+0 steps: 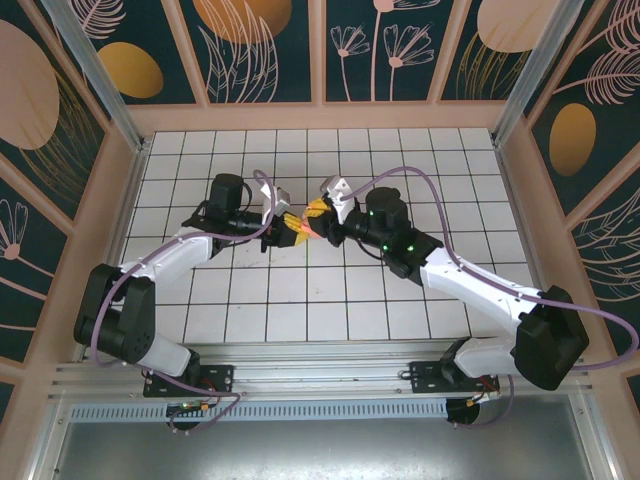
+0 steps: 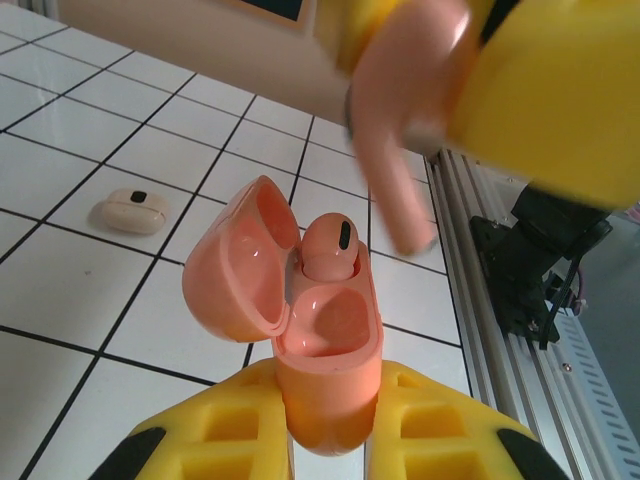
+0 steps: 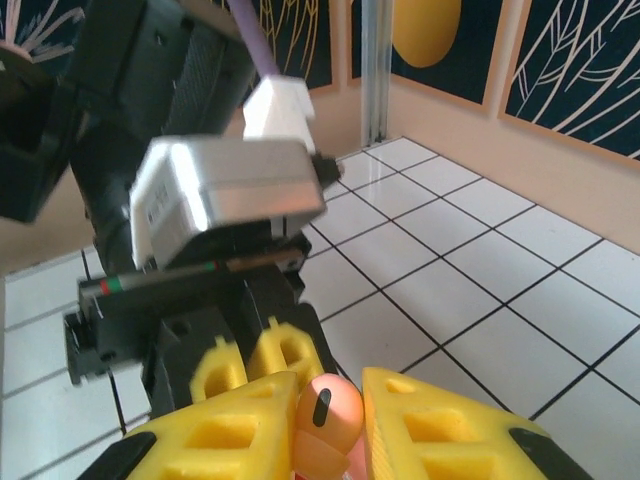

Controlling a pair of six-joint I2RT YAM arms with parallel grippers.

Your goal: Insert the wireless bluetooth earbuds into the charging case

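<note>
Your left gripper point(image 2: 330, 430) clamps the open charging case point(image 2: 325, 335), one earbud point(image 2: 330, 245) seated inside it, while your right gripper point(image 3: 325, 440) pinches a second earbud point(image 2: 395, 150) near the case's mouth

Top view high behind, looking down; wrist views close, facing each other — all sharing the tiled table point(image 1: 330, 310)

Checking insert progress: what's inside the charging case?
One earbud sits in one slot of the open charging case; the other slot is empty. Its stem is hidden down in the slot.
</note>
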